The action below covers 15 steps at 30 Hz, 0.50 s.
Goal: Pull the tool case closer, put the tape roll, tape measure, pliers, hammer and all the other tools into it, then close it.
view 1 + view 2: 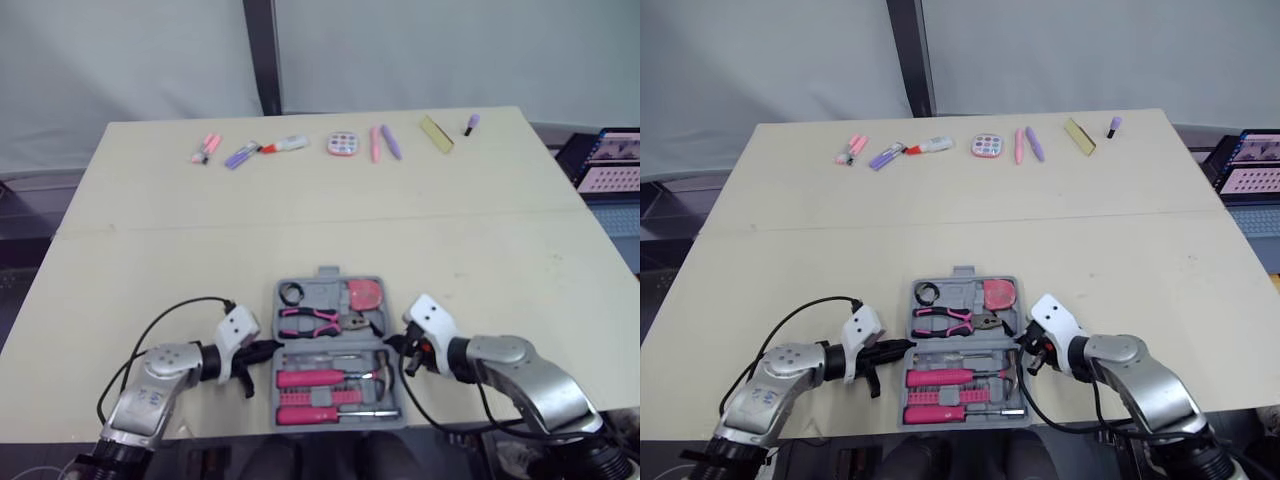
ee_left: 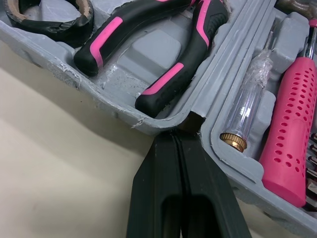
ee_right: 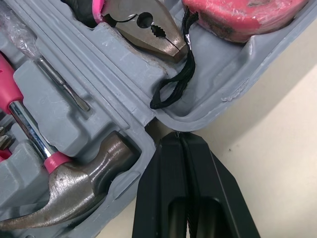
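Observation:
The grey tool case (image 1: 322,292) lies open near the table's front edge. Its far half holds the black tape roll (image 1: 291,293), the pink tape measure (image 1: 366,294) and the pink-handled pliers (image 1: 312,320). The near half holds the hammer (image 3: 74,181), a pink screwdriver (image 1: 320,413) and a clear tester (image 2: 247,106). My left gripper (image 1: 272,348) is shut, its tip touching the case's left side at the hinge fold (image 2: 190,121). On the right side my right gripper (image 1: 392,343) is shut too, tip against the hinge fold (image 3: 153,130). Neither grips anything.
Along the table's far edge lie pink and purple markers (image 1: 206,148), a glue tube (image 1: 286,145), a round palette (image 1: 342,144), two pens (image 1: 383,142), a yellow piece (image 1: 436,133) and a small purple item (image 1: 471,124). A laptop (image 1: 612,160) sits beyond the right edge.

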Each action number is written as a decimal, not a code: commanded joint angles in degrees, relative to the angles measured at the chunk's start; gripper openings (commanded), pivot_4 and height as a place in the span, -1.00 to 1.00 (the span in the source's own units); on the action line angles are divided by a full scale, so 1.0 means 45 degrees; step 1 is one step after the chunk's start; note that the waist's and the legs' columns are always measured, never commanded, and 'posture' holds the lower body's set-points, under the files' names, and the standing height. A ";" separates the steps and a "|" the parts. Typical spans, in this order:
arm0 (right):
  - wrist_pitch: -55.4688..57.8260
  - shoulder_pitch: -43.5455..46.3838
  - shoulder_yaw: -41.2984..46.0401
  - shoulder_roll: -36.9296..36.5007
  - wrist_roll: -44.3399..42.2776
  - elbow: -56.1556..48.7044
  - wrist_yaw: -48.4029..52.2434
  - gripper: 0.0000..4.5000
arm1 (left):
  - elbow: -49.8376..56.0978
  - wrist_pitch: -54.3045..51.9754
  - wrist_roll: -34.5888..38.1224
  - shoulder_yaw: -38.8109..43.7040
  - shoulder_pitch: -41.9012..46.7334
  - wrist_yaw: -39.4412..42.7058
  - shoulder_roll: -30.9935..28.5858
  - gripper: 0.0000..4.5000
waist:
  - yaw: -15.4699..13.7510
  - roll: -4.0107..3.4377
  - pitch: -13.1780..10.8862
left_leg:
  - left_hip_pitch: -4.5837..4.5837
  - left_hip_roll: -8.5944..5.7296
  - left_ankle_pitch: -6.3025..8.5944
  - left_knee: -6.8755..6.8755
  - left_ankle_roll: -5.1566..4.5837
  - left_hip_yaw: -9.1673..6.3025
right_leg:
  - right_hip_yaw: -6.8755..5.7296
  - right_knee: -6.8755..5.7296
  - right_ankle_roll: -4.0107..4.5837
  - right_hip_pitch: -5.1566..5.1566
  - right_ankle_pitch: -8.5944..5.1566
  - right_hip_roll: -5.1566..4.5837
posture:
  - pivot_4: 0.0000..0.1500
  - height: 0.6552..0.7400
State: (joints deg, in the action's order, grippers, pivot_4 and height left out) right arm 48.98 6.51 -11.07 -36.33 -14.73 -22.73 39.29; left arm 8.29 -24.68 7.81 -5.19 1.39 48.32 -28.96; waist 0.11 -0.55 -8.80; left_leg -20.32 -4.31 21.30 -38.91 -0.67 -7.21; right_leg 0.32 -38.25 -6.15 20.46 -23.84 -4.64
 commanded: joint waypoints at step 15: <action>-0.0877 -0.0437 0.0512 -0.0867 -0.0216 0.0015 0.0714 -0.96 | -0.0394 0.0100 0.0302 0.0728 -0.0099 -0.0053 -0.1148 -1.00 | -0.0008 0.0000 0.0000 | 0.0000 0.0001 0.0000 0.0005 0.0001 0.0001 | 0.0001 0.0015 0.0000 -0.0002 0.0000 -0.0002 | 1.00 1.00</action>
State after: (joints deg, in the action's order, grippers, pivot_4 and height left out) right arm 46.26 4.90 -10.53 -39.91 -14.81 -22.04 41.04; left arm 7.43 -24.66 8.91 -3.23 1.48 48.24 -33.14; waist 0.07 -0.55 -8.81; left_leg -20.32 -4.30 21.30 -38.89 -0.67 -7.20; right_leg 0.33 -38.12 -6.15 20.43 -23.84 -4.65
